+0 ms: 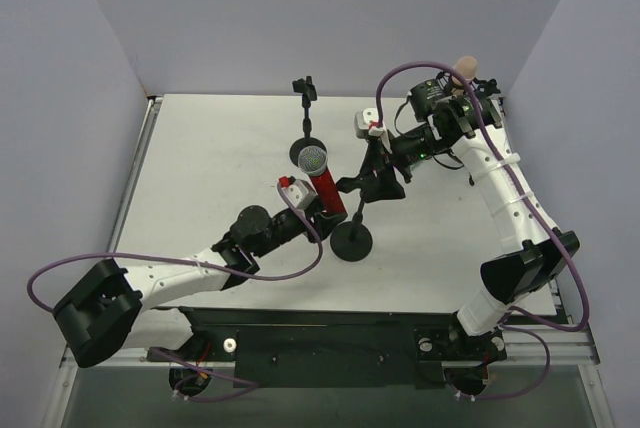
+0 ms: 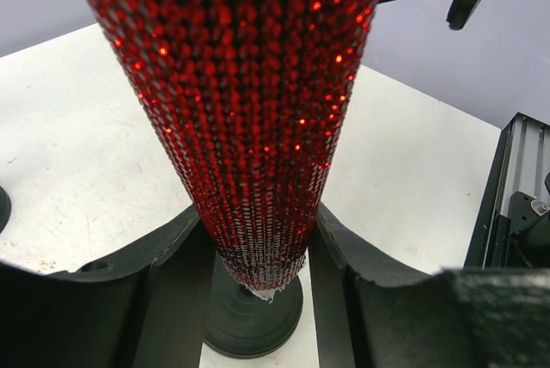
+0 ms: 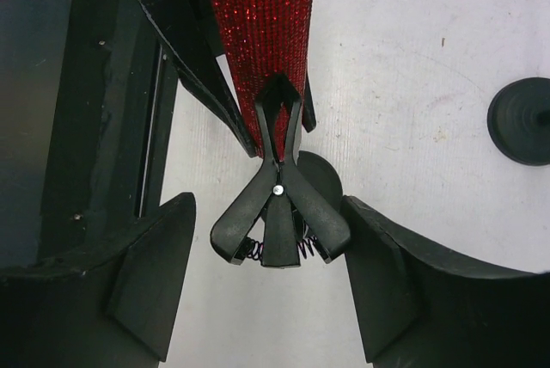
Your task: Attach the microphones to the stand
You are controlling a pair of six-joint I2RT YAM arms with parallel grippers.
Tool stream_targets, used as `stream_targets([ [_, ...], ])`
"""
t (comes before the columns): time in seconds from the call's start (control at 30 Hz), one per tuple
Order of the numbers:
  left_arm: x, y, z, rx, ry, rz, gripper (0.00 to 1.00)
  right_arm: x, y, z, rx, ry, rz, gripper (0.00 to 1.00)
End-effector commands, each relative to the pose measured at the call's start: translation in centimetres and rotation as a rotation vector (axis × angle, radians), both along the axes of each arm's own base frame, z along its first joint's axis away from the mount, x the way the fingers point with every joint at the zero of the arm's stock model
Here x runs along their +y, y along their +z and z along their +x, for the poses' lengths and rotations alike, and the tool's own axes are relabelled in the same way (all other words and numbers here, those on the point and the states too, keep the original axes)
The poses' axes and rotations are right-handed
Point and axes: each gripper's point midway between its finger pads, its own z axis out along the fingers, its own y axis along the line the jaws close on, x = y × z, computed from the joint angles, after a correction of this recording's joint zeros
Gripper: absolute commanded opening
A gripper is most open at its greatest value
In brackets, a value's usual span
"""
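Note:
The glittery red microphone [image 1: 326, 193] with a silver mesh head [image 1: 312, 158] stands tilted in the middle of the table, and my left gripper [image 1: 312, 213] is shut on its body. In the left wrist view both fingers [image 2: 172, 256] press the red shaft [image 2: 249, 127] above the stand's round base [image 2: 253, 321]. The stand's black spring clip [image 3: 279, 213] is not yet on the microphone's narrow end [image 3: 262, 24]. My right gripper [image 3: 268, 217] is open around the clip's handles, with a gap on each side. A peach-pink microphone tip [image 1: 462, 66] shows behind the right arm.
A second black stand [image 1: 305, 88] with its round base [image 1: 305, 145] stands at the back centre; that base [image 3: 522, 120] also shows in the right wrist view. The near stand's base [image 1: 352, 243] sits by the left gripper. Grey walls enclose the table.

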Motion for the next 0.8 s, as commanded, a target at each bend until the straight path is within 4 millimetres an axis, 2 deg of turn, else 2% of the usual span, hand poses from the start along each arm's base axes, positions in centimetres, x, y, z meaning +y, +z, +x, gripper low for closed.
stream_targets([
  [0.0,0.3,3.8,0.0,-0.067,0.0,-0.084,0.0,0.0,-0.7,-0.8,0.079,0.002,-0.011,0.63],
  [0.07,0.5,3.9,0.0,-0.072,0.005,-0.086,0.0,-0.1,-0.7,-0.8,0.079,-0.003,-0.014,0.61],
  [0.1,0.5,3.8,0.0,-0.071,0.003,-0.085,0.0,-0.1,-0.7,-0.7,0.08,-0.005,-0.012,0.54],
  [0.13,0.6,3.9,0.0,-0.073,0.006,-0.087,0.0,-0.1,-0.7,-0.7,0.08,-0.004,-0.012,0.38],
  [0.2,0.8,3.8,0.0,-0.072,0.008,-0.084,0.0,-0.1,-0.6,-0.7,0.081,-0.005,-0.008,0.2],
  [0.27,0.8,3.9,0.0,-0.076,0.004,-0.083,0.0,-0.1,-0.6,-0.8,0.083,-0.003,-0.007,0.12],
  [0.37,0.7,3.8,0.1,-0.077,-0.011,-0.078,0.0,-0.1,-0.8,-0.8,0.092,-0.002,-0.008,0.06],
  [0.67,0.8,2.6,2.3,-0.048,-0.025,-0.031,0.0,0.0,-1.0,-1.2,0.113,0.027,-0.007,0.04],
  [0.77,0.0,1.9,2.4,-0.038,-0.062,0.005,0.0,0.0,-1.1,-1.3,0.121,0.03,-0.008,0.04],
])
